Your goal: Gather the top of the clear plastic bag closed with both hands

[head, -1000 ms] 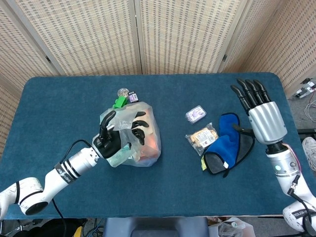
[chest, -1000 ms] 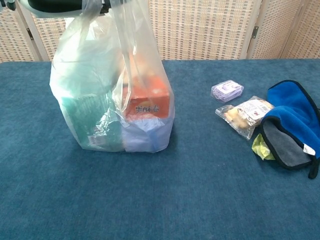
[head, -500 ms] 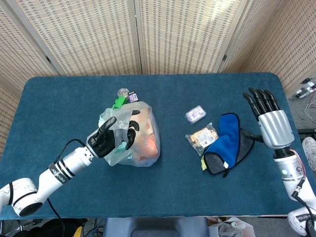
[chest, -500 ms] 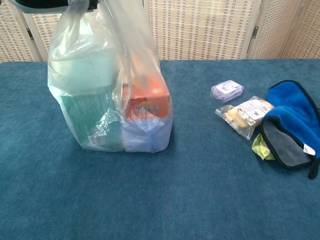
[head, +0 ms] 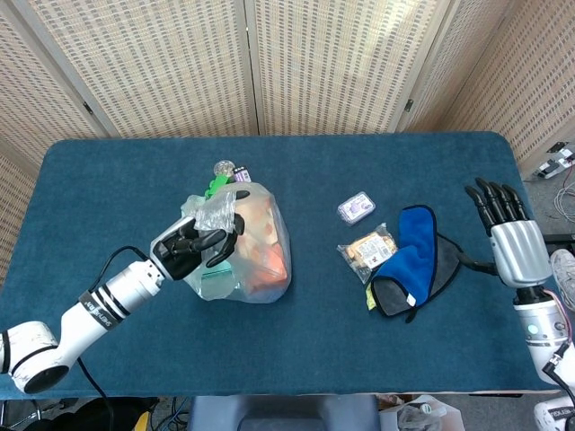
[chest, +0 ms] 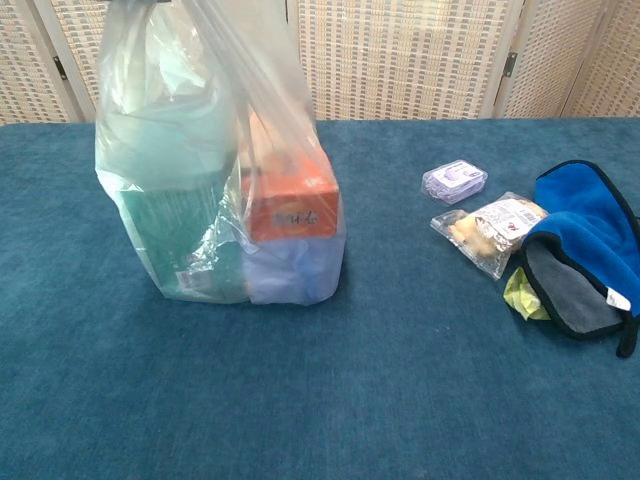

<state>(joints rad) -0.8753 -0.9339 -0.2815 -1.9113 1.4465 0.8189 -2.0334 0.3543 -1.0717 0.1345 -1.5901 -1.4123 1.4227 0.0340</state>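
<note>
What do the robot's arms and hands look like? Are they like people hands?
A bit like people hands. The left hand has black fingers on a black palm. Its wrist has black and white bands, a thin black cable loops beside it, and the left arm is white with a black joint. The right hand has black fingers on a shiny silver body above a white right arm.

One plastic bag (head: 256,247), one blue cloth (head: 411,256), two packets (head: 372,249).

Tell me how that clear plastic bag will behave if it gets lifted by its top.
The clear plastic bag is thin and crinkled where the left hand bunches its top, so it will likely stretch and sag. The boxes inside fill its base, so it is probably bottom-heavy and may swing.
</note>
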